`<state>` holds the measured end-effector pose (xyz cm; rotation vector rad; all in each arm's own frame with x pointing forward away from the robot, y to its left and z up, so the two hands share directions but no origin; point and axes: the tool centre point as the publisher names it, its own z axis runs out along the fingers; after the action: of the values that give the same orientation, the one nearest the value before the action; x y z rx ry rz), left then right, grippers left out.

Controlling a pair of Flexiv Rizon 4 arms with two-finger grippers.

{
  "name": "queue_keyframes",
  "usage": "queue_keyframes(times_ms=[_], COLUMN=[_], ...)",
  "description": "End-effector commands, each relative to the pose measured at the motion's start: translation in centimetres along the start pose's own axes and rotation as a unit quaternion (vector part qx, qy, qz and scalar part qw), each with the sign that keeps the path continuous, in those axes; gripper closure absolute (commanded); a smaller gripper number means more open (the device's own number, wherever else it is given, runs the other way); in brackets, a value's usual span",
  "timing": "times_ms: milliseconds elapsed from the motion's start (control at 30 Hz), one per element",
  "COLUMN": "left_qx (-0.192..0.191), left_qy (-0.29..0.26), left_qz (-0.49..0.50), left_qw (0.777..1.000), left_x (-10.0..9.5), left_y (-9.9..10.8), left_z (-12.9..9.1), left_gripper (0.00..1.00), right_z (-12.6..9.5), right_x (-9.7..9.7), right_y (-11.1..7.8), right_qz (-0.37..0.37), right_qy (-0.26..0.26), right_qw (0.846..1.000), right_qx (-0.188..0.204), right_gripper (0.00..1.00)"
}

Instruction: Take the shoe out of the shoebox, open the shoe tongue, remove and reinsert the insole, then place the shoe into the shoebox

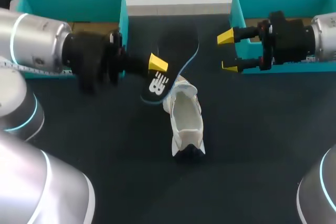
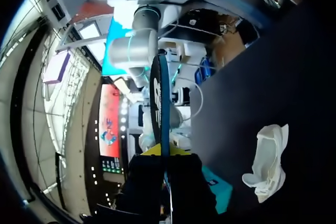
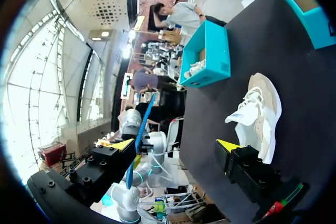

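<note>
The black insole point(image 1: 177, 51) with a blue edge and white logo hangs in the air above the table, my left gripper point(image 1: 157, 64) shut on its heel end. In the left wrist view the insole point(image 2: 160, 98) stands edge-on, rising from between the shut fingers of my left gripper point(image 2: 165, 155). The white shoe point(image 1: 186, 121) lies on the black table just under and in front of the insole, its opening up. My right gripper point(image 1: 227, 52) hovers open and empty to the shoe's right, by the right shoebox. From the right wrist, the shoe point(image 3: 258, 113) lies ahead of my right gripper point(image 3: 176, 145).
A teal shoebox point(image 1: 123, 19) stands at the back left behind my left arm. A second teal shoebox point(image 1: 236, 4) stands at the back right, behind my right gripper. The table point(image 1: 252, 145) is covered in black cloth.
</note>
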<state>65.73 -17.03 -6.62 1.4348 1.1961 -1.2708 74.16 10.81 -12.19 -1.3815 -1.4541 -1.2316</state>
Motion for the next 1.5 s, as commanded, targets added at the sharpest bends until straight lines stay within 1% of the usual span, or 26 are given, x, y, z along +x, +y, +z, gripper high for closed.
queue_keyframes(times_ms=[33,100,133,300,433,600,700,833,1000,1200,1233,1300,1333,1400,1433,1467,1500], left_qx=[-0.059,-0.059,-0.071,-0.094,-0.096,-0.115,-0.123,-0.129,-0.132,-0.136,-0.137,-0.139,-0.139,-0.140,-0.140,-0.140,-0.140], left_qy=[-0.035,-0.035,-0.032,-0.012,-0.007,0.001,0.001,-0.004,-0.008,-0.005,-0.005,-0.004,-0.003,-0.002,-0.001,0.001,0.001], left_qz=[0.174,0.174,0.166,0.125,0.113,0.109,0.106,0.105,0.105,0.102,0.100,0.101,0.102,0.101,0.101,0.100,0.099], left_qw=[0.982,0.982,0.983,0.988,0.989,0.987,0.987,0.986,0.986,0.985,0.985,0.985,0.985,0.985,0.985,0.985,0.985], left_x=[0.6,0.6,1.0,3.1,4.1,5.1,5.3,5.3,5.1,5.3,5.3,5.3,5.4,5.5,5.5,5.6,5.7], left_y=[-1.0,-1.0,-0.9,-0.5,-0.5,-0.2,0.2,1.0,1.6,2.4,2.5,2.9,3.0,3.3,3.3,3.5,3.6], left_z=[0.1,0.1,0.2,0.3,0.0,-0.3,-0.1,0.7,1.9,2.8,3.0,3.4,3.6,4.0,4.1,4.3,4.4], left_gripper=[1.00,1.00,1.00,1.00,1.00,1.00,1.00,1.00,1.00,1.00,1.00,1.00,1.00,1.00,1.00,1.00,1.00], right_z=[0.2,0.2,0.3,0.5,0.8,1.7,2.7,4.2,5.5,6.5,6.6,7.0,7.1,7.3,7.3,7.4,7.4], right_x=[-0.1,-0.1,0.0,0.1,0.3,0.6,1.0,1.2,1.1,1.4,1.4,1.4,1.5,1.5,1.5,1.5,1.5], right_y=[0.1,0.1,-0.1,-0.6,-1.0,-1.8,-2.3,-2.6,-2.7,-2.5,-2.5,-2.3,-2.2,-2.1,-2.1,-2.1,-2.1], right_qz=[0.000,0.000,0.000,0.005,0.004,0.001,0.000,0.003,0.003,0.001,0.001,-0.001,-0.001,-0.002,-0.002,-0.003,-0.004], right_qy=[0.000,0.000,0.003,0.009,0.017,0.035,0.043,0.048,0.057,0.063,0.065,0.068,0.069,0.070,0.071,0.072,0.072], right_qw=[1.000,1.000,1.000,1.000,1.000,0.999,0.999,0.999,0.998,0.998,0.997,0.997,0.997,0.997,0.997,0.997,0.997], right_qx=[-0.001,-0.001,-0.003,-0.004,-0.012,-0.017,-0.009,0.015,0.018,0.028,0.030,0.037,0.039,0.041,0.041,0.041,0.041], right_gripper=[0.00,0.00,0.00,0.00,0.00,0.00,0.00,0.00,0.00,0.00,0.02,0.18,0.22,0.40,0.46,0.52,0.54])
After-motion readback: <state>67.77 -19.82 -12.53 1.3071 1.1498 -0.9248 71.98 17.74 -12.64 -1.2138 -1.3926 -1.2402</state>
